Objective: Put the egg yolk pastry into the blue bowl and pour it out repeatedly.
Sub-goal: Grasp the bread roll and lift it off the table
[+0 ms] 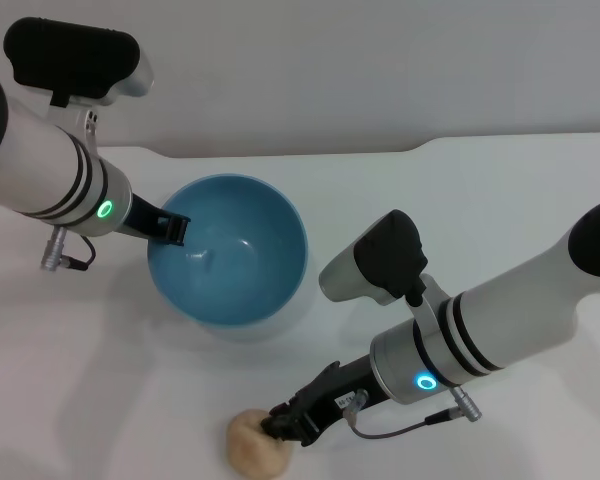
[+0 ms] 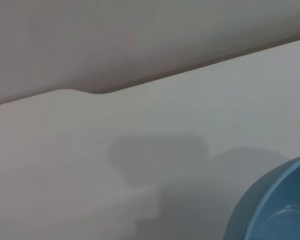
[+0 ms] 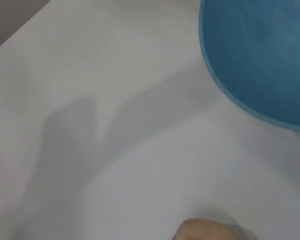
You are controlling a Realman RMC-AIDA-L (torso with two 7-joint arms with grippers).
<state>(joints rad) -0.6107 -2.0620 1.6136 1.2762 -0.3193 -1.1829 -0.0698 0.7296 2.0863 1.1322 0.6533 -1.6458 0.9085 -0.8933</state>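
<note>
Bowl (image 1: 230, 255) empty, left gripper (image 1: 172, 229) clamped on its rim — right gripper (image 1: 285, 425) on pastry (image 1: 255, 445), near edge; grip I can't confirm. Loading remains.

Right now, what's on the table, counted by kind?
Bowls: 1, the blue bowl, its rim held by the left gripper.
Pastries: 1, the egg yolk pastry, with the right gripper on it.
Total: 2 things on the white table.

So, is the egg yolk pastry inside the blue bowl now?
No, the egg yolk pastry lies on the table beside the right gripper, outside the blue bowl.
</note>
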